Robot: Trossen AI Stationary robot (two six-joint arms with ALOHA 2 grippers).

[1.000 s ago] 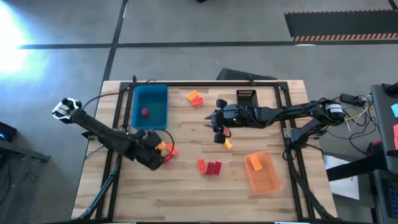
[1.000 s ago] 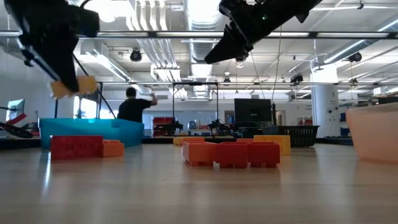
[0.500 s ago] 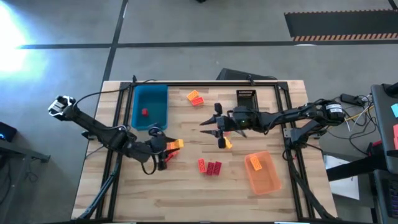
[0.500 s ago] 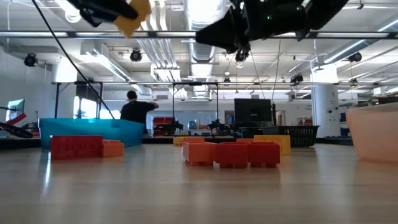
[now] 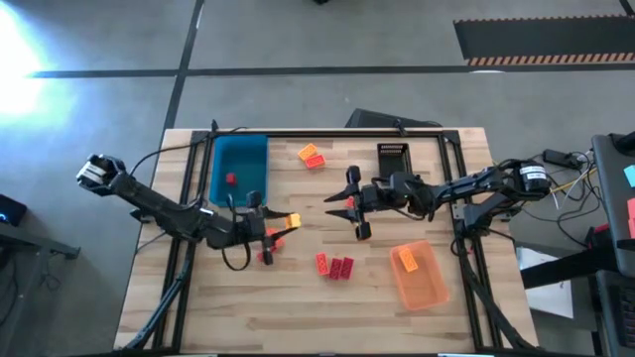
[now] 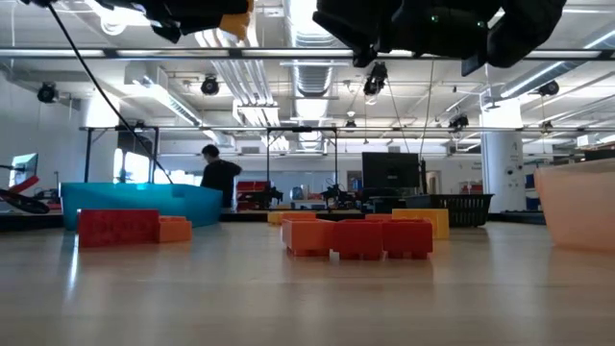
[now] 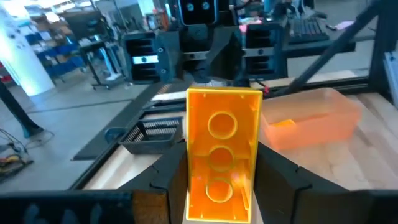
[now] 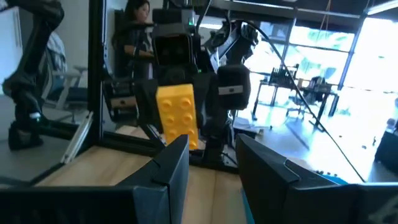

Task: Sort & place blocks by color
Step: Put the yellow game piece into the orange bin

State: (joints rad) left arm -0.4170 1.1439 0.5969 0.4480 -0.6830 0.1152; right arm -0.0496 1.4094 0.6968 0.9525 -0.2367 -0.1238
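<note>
An orange-yellow block (image 7: 222,137) sits in my left gripper (image 7: 222,186), above the table's middle (image 5: 290,220) and at the low view's top (image 6: 235,19). My right gripper (image 5: 342,203) is open and empty, level, facing the left one from a short way to its right (image 8: 211,149). On the table lie a red and orange pair (image 5: 264,250), a row of three red blocks (image 5: 335,266) and an orange-and-red pair (image 5: 311,155). One red block (image 5: 230,179) lies in the blue tray (image 5: 241,149). One orange block (image 5: 407,261) lies in the translucent orange tray (image 5: 422,288). My left gripper pinches the orange-yellow block between its two fingers, on the long sides near one end (image 7: 194,180). The fingers come level from the table's left and lie along the block. The block is lifted clear and sticks out past the fingertips, its hollow underside facing the wrist camera.
A black tray (image 5: 393,154) stands near the far edge, right of centre. The orange tray sits near the right front, the blue tray at far left. Bare wood lies along the near edge (image 5: 248,317). A person stands in the room beyond the table (image 6: 219,173).
My left gripper has risen from the table near the red and orange pair, carrying the orange-yellow block up and toward the right, and has tipped to level. My right gripper has tipped up from pointing down to level, facing the table's left, and risen slightly.
</note>
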